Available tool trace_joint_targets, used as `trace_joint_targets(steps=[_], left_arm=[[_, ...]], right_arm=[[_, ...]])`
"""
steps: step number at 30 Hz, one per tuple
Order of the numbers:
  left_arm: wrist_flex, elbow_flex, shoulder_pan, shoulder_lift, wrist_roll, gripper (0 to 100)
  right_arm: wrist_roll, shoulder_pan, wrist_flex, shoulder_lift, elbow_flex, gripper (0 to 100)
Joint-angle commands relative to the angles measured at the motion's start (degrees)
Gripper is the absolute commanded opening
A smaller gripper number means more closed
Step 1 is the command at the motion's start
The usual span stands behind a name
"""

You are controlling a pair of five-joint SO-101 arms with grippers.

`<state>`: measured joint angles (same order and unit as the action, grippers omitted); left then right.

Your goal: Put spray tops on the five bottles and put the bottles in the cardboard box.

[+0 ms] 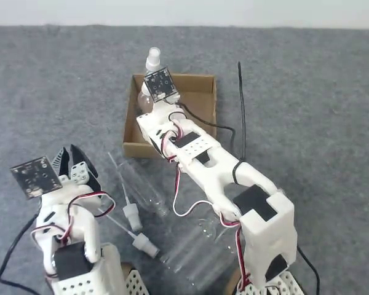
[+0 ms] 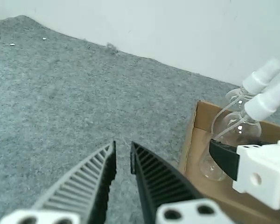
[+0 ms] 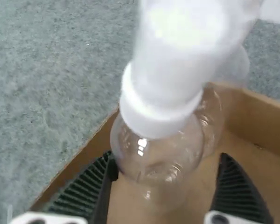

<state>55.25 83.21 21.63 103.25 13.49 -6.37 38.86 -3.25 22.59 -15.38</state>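
The cardboard box (image 1: 200,92) lies at the table's far middle. Two clear bottles with white spray tops stand in its far left corner (image 1: 151,62), one (image 2: 252,88) behind the other (image 2: 238,133). My right gripper (image 3: 163,186) is open, its fingers on either side of the nearer bottle (image 3: 154,154) inside the box. My left gripper (image 2: 123,156) hovers over the carpet left of the box, open by a narrow gap with nothing in it. Bare bottles (image 1: 144,184) (image 1: 194,246) and two loose spray tops (image 1: 131,215) (image 1: 145,244) lie between the arms.
Grey carpet (image 1: 307,92) covers the table. The right arm's body (image 1: 215,169) spans from the near edge to the box, with a black cable (image 1: 241,104) beside it. The box wall (image 2: 189,140) stands right of the left gripper.
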Motion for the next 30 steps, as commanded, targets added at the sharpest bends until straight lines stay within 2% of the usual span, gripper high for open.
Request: trace_joint_targets(steps=[1,9,15,30], left_arm=[[-0.4,-0.7,0.4,1.2,0.4,5],[-0.4,-0.7,0.4,1.2,0.4,5],[-0.4,-0.7,0.4,1.2,0.4,5],[-0.4,-0.7,0.4,1.2,0.4,5]], right_arm=[[-0.3,0.0,-0.6,-5.5,0.3,32.5],[-0.2,0.4,-1.1,-6.0,0.0,33.3],[-0.6,0.6,-9.8,-10.9,0.0,33.3],[-0.5,0.6,-22.3,-16.4,0.1,33.3]])
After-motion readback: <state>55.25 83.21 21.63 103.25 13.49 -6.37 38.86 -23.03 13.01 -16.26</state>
